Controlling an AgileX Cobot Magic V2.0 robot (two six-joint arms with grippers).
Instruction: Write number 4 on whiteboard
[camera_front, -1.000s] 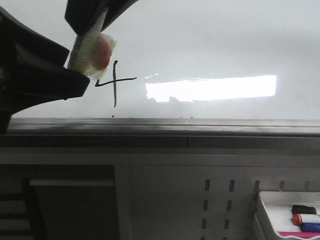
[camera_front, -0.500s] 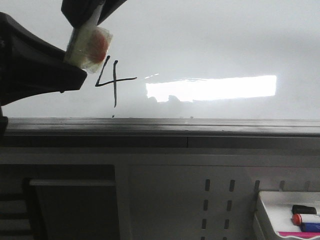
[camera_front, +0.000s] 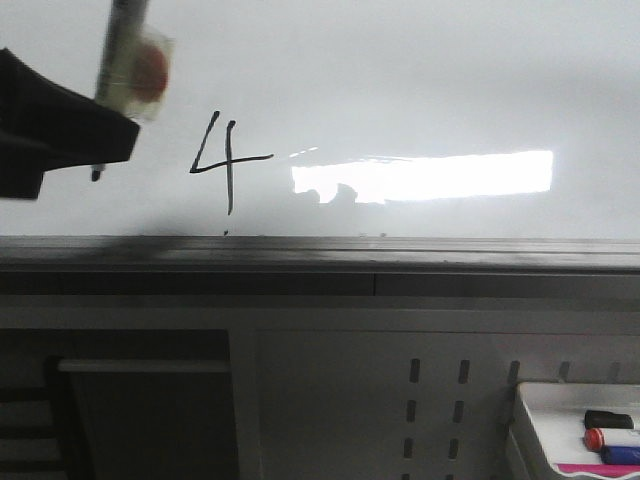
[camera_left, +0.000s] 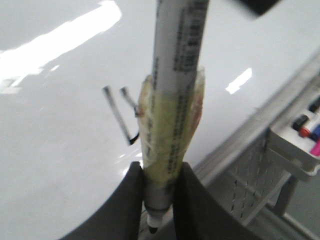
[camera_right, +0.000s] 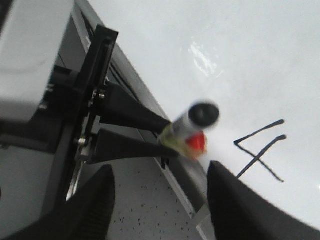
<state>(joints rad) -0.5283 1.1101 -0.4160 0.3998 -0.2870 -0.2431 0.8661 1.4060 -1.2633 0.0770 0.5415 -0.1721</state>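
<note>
The number 4 (camera_front: 226, 160) is drawn in thin black line on the whiteboard (camera_front: 420, 70), left of the bright glare. My left gripper (camera_front: 100, 145) is shut on a marker pen (camera_front: 122, 50) wrapped in yellowish tape with a red patch. It holds the pen to the left of the digit, tip down and off the strokes. In the left wrist view the gripper (camera_left: 159, 200) clamps the pen (camera_left: 175, 75), with part of the 4 (camera_left: 120, 117) behind. My right gripper (camera_right: 160, 215) is open and empty. Its view shows the left gripper (camera_right: 125, 130), the pen (camera_right: 202, 114) and the 4 (camera_right: 257, 150).
A dark grey rail (camera_front: 320, 255) runs along the board's lower edge. A small white tray (camera_front: 540, 420) holding several markers stands at the lower right; it also shows in the left wrist view (camera_left: 295, 155). A perforated grey panel (camera_front: 440, 400) is below the rail.
My left gripper has moved left and away from the 4 with the pen in it. The whole digit now shows. The dark shape at the top has left the front view.
</note>
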